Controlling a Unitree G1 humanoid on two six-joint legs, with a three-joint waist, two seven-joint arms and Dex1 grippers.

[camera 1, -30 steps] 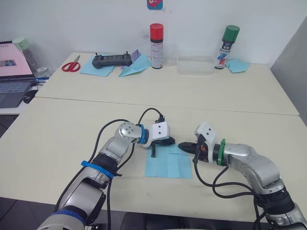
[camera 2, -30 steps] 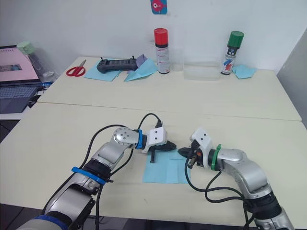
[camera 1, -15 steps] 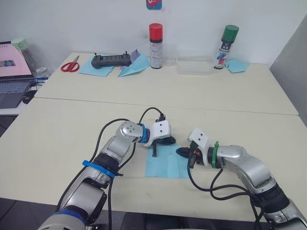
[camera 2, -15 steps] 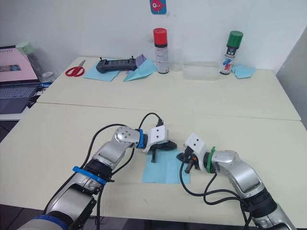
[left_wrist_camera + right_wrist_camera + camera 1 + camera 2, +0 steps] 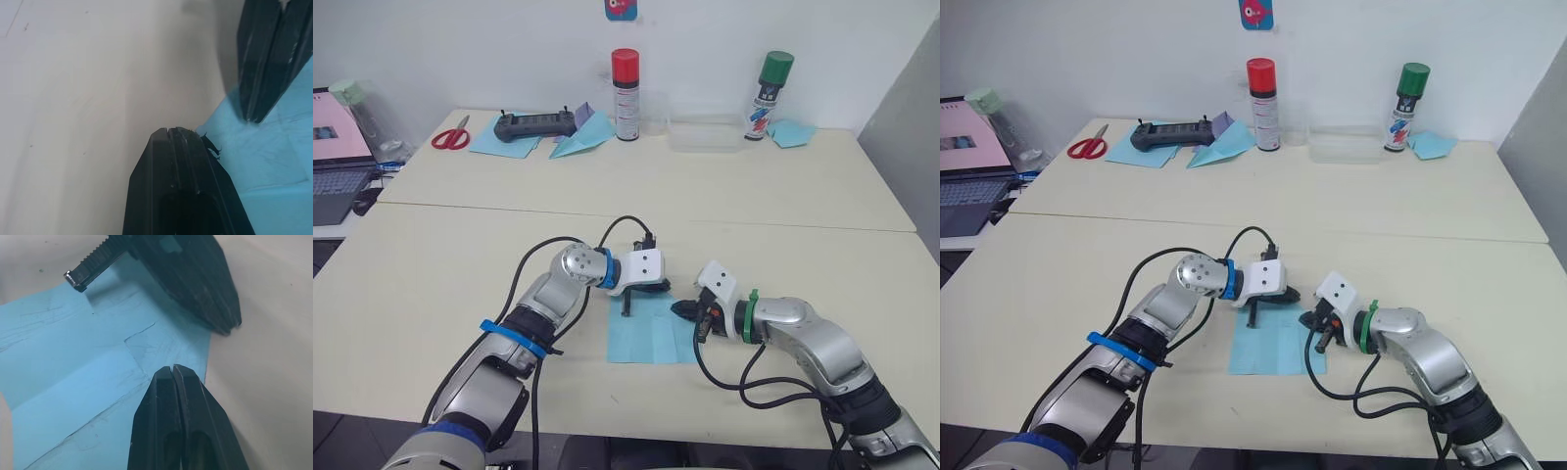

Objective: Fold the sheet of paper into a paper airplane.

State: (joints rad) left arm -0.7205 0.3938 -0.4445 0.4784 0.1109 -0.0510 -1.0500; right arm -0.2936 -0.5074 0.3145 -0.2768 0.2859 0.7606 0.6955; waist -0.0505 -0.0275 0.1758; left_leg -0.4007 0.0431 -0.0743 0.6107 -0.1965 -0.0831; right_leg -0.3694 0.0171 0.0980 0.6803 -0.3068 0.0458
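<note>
The sheet of paper [image 5: 646,338] lies flat on the near table, a light-blue rectangle with crease lines and a folded flap [image 5: 73,382] at its far right corner. My left gripper [image 5: 664,287] is shut, its tip resting at the paper's far edge [image 5: 230,142]. My right gripper [image 5: 678,308] is shut too, with its tip [image 5: 172,369] over that folded corner, a finger's width from the left gripper. Neither holds the paper between its fingers. A black screw-like post [image 5: 626,305] from the left wrist stands on the sheet's far left corner.
On the far table stand a red-capped spray can [image 5: 625,80], a green-capped can [image 5: 771,82] and a clear box [image 5: 705,135]. A black controller [image 5: 536,123], scissors [image 5: 451,137] and a bigger blue dart [image 5: 582,139] lie at far left. A laptop [image 5: 333,157] sits at the left edge.
My right gripper has moved down onto the paper's far right corner. The left gripper has stayed nearly in place. The camera has shifted slightly.
</note>
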